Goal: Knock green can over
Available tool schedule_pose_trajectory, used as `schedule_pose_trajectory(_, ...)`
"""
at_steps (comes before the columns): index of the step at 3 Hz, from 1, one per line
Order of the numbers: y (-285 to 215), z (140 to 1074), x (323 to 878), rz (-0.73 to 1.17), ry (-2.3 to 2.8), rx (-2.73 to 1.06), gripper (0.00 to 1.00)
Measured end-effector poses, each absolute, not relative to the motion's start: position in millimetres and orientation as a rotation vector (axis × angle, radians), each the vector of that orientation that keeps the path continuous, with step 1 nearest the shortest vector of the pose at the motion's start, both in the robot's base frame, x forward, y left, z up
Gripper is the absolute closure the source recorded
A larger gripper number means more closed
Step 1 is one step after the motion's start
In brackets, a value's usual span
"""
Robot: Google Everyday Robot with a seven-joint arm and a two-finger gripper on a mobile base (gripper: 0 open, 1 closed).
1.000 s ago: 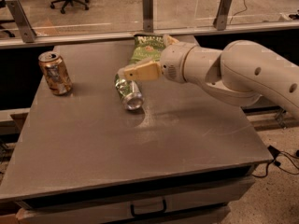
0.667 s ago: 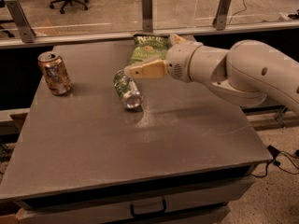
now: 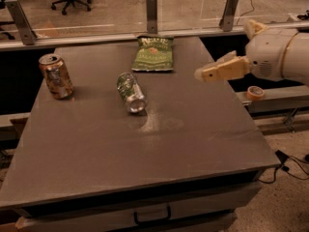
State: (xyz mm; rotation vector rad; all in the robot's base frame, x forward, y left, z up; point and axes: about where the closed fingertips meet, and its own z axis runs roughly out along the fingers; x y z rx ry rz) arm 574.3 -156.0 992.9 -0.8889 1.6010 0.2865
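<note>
The green can [image 3: 130, 92] lies on its side near the middle of the grey table [image 3: 145, 144], its silver top pointing toward the front. My gripper [image 3: 200, 74] hangs over the table's right edge, well to the right of the can and not touching it. The white arm runs off to the right.
An orange-brown can [image 3: 56, 76] stands upright at the table's left. A flat green chip bag [image 3: 154, 53] lies at the back centre. A glass barrier with metal posts [image 3: 151, 6] runs behind the table. A roll of tape [image 3: 255, 92] sits on a ledge to the right.
My gripper has drawn back to the right, away from the green can. The can lies on its side as before.
</note>
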Motion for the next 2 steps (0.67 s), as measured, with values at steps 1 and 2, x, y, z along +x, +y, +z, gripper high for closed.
schedule_pose_trajectory(1,-234.7,1051.6,533.9,0.057,1.601,-0.973,0.00)
schedule_pose_trajectory(2,-243.0,1061.5,530.0,0.033,1.597,-0.985,0.00)
